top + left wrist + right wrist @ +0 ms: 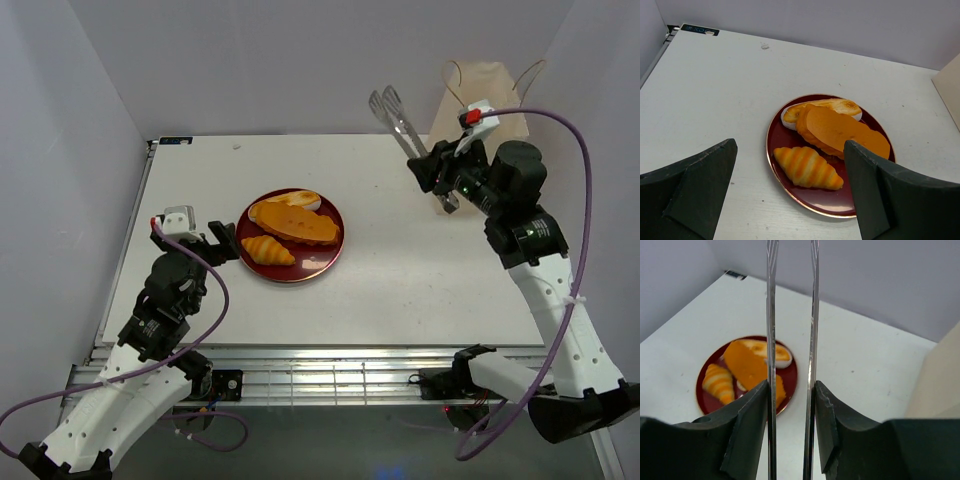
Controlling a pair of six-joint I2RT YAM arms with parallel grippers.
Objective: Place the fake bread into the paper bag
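Note:
The fake bread lies on a dark red plate (335, 245): a striped croissant (267, 250), a long orange loaf (295, 222) and a pale slice (300, 199). The cream paper bag (485, 90) stands upright at the far right. My left gripper (222, 243) is open and empty at the plate's left rim, with the croissant (807, 167) just ahead between its fingers. My right gripper (437, 170) is shut on the slim metal tongs (400, 125) and holds them in the air near the bag, right of the plate. The tong arms (771, 315) stay apart.
The white table (420, 290) is boxed in by pale walls at the left, back and right. A small dark label (178, 139) sits at its far left corner. The bag's side (935, 385) rises close on the right of my right wrist.

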